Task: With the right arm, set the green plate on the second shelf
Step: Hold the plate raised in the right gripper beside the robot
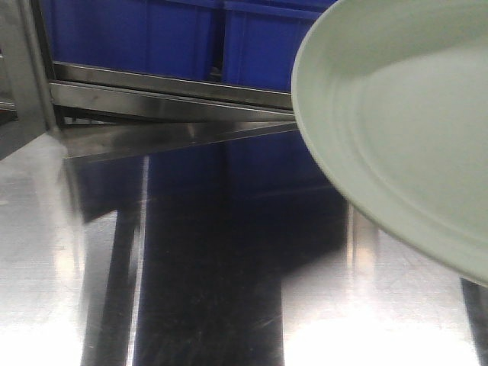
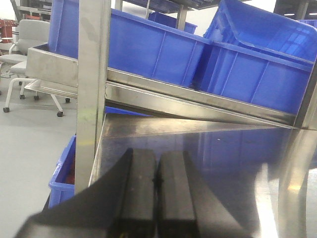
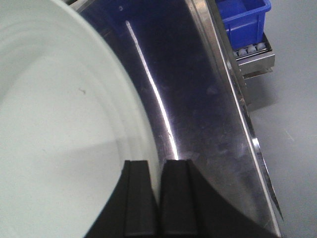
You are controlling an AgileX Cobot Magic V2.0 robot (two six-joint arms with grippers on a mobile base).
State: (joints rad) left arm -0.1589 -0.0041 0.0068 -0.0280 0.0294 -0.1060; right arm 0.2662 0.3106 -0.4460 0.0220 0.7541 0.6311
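Observation:
The green plate (image 1: 404, 130) fills the upper right of the front view, tilted and held above the shiny steel shelf (image 1: 191, 252). In the right wrist view the green plate (image 3: 59, 129) covers the left half, and my right gripper (image 3: 157, 171) is shut on its rim, one finger over the plate and one under its edge. My left gripper (image 2: 157, 171) is shut with nothing between its black fingers, well above the steel surface (image 2: 223, 158) near an upright post (image 2: 91, 89).
Blue plastic bins (image 2: 198, 54) stand on the sloped shelf above and behind. Another blue bin (image 3: 242, 17) sits on a lower steel ledge to the right. The shelf's right edge (image 3: 247, 129) drops to grey floor. Office chairs (image 2: 25, 44) stand at far left.

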